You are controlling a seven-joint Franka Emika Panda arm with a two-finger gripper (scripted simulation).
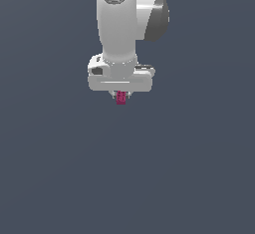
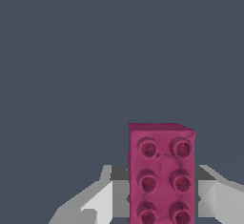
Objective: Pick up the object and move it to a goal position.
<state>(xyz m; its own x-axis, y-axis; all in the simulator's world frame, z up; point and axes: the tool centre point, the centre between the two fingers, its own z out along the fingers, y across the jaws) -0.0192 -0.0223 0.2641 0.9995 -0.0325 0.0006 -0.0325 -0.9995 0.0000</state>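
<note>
The object [image 1: 121,98] is a small magenta-red block, and it hangs just under the white hand of the arm in the exterior view. My gripper [image 1: 121,95] is shut on it, with only short finger stubs showing at its sides. Up close in the wrist view, the object [image 2: 160,173] is a studded brick with two rows of round studs. A grey finger [image 2: 119,192] presses one side and the other finger [image 2: 206,189] presses the opposite side. No goal marker shows in either view.
The white arm [image 1: 117,29] rises above the hand toward the top of the exterior view. A plain dark grey-blue background [image 1: 189,168] fills everything else in both views.
</note>
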